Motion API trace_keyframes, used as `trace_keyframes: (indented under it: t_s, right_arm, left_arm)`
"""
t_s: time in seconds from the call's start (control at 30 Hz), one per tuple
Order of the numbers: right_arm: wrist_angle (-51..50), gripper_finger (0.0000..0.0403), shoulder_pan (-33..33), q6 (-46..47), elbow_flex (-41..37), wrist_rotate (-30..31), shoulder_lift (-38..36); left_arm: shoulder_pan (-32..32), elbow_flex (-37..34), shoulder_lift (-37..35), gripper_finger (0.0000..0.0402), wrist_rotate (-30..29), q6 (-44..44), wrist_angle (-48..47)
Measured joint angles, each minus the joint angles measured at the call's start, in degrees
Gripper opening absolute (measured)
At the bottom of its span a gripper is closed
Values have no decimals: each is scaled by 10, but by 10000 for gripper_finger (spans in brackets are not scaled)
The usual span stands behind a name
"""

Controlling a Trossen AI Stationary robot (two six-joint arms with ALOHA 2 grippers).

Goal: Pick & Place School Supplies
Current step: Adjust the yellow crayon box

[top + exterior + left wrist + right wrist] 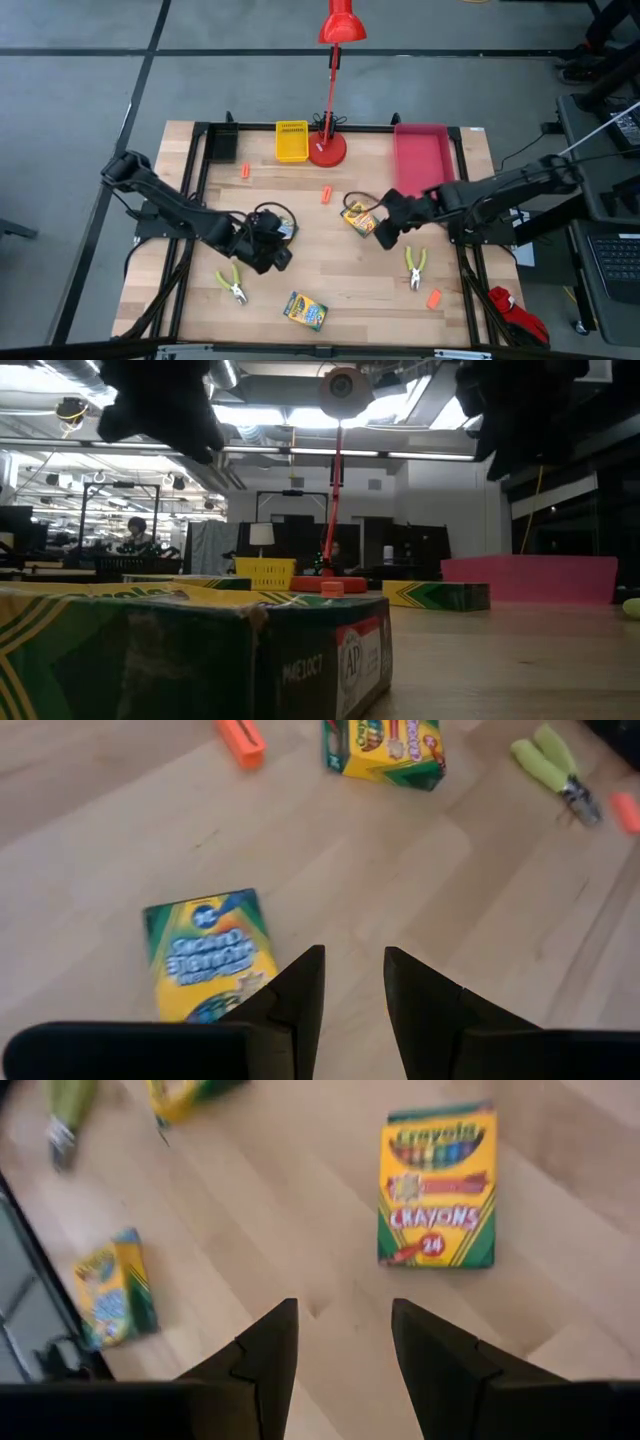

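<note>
Three yellow-and-green crayon boxes lie flat on the table: one (358,218) just left of my right gripper (385,228), one (286,229) beside my left gripper (268,243), and one (305,311) near the table's near edge. Two lime-handled pliers (231,283) (415,266) and three orange pieces (245,171) (326,193) (433,298) lie apart on the wood. My left gripper (353,955) is open above the table, with a box (205,955) next to its fingers. My right gripper (345,1308) is open, and a box (438,1185) lies ahead of it.
A red desk lamp (327,148) stands at the far edge between a yellow tray (291,141) and a pink tray (423,155); a black tray (222,145) sits at the far left corner. Bare wood lies between the two grippers. The near crayon box (200,660) fills the low view's foreground.
</note>
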Motion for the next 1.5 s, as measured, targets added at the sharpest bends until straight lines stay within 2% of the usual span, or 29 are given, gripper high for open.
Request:
trace_keyframes:
  t_s: [0.1,0.2,0.33,0.4,0.57,0.7,0.8,0.97,1.13,1.3,1.5]
  right_arm:
    - [1,166,11,15,0,-5,24]
    - [19,166,20,28,0,-4,34]
    - [56,166,30,46,0,24,33]
    - [69,166,34,54,0,39,32]
    - [82,166,36,61,0,53,32]
    - [94,166,36,70,0,53,32]
    - [102,166,36,78,0,52,32]
    - [122,166,37,90,0,51,32]
    - [136,166,37,104,0,51,32]
    - [148,166,37,104,0,53,32]
    - [148,166,36,103,0,54,32]
  left_arm:
    - [11,0,9,102,-13,-18,33]
    - [23,0,13,102,-35,-74,41]
    - [32,-17,12,102,-44,-144,44]
    - [34,-36,10,102,-24,-177,42]
    - [49,-88,10,102,82,-210,81]
    - [58,-111,10,102,92,-207,134]
    - [62,-111,9,102,103,-160,157]
    - [67,-111,9,102,169,-148,106]
    - [37,-111,9,102,210,-147,53]
    - [-19,-110,9,102,194,-102,65]
    - [-99,-108,9,102,81,-68,48]
